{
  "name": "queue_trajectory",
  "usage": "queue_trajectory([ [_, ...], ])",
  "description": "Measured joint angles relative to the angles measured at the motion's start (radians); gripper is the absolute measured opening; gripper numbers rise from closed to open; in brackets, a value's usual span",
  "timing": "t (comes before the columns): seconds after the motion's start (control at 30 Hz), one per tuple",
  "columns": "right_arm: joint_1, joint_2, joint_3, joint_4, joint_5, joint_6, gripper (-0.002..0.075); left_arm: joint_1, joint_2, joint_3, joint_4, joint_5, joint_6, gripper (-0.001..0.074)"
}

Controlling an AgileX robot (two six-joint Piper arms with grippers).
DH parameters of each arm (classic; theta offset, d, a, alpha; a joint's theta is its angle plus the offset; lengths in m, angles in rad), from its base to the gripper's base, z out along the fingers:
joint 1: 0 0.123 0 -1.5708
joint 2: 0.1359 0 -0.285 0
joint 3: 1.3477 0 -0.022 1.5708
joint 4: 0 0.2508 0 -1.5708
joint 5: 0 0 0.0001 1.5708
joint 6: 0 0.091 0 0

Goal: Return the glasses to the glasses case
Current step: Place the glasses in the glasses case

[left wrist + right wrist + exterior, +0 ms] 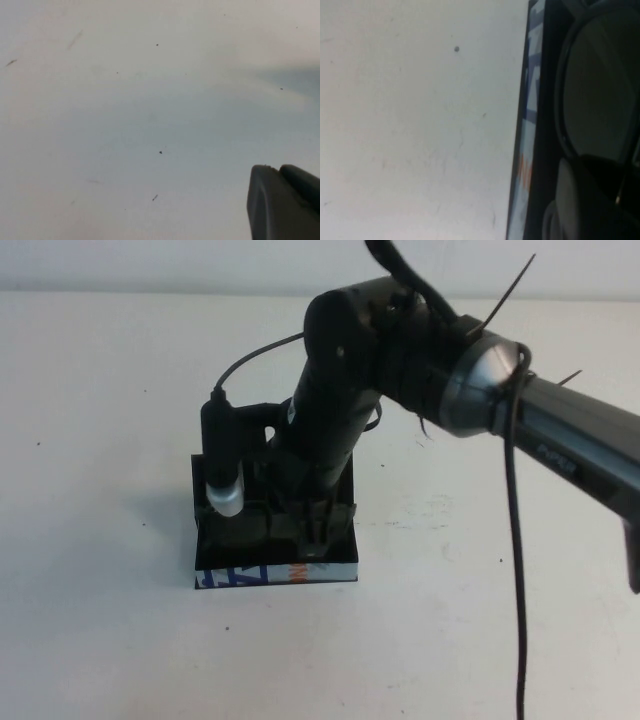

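We saw the right hand (312, 530) reaching down over the open glasses case (276, 574) at lower centre of the high view; its grip we cannot tell. The glasses (592, 90) were above the case. The left hand (282, 205) hovered above bare bench (125, 125), grip unclear.

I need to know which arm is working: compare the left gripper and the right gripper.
The right gripper is above the glasses case, though whether it holds the glasses we cannot tell; the left gripper sits over bare table. The high view shows only the right arm, not the left. Both are dark.
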Motion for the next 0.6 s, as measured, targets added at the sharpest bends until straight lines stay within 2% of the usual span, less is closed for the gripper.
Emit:
queue_trajectory([
  [0.27,0.015,0.123,-0.089,-0.018,0.000,0.037,0.0055,0.000,0.000,0.000,0.000,0.000,0.000,-0.0004],
  [0.6,0.013,0.164,-0.096,-0.044,0.000,0.052,0.0055,0.000,0.000,0.000,0.000,0.000,0.000,-0.0004],
])
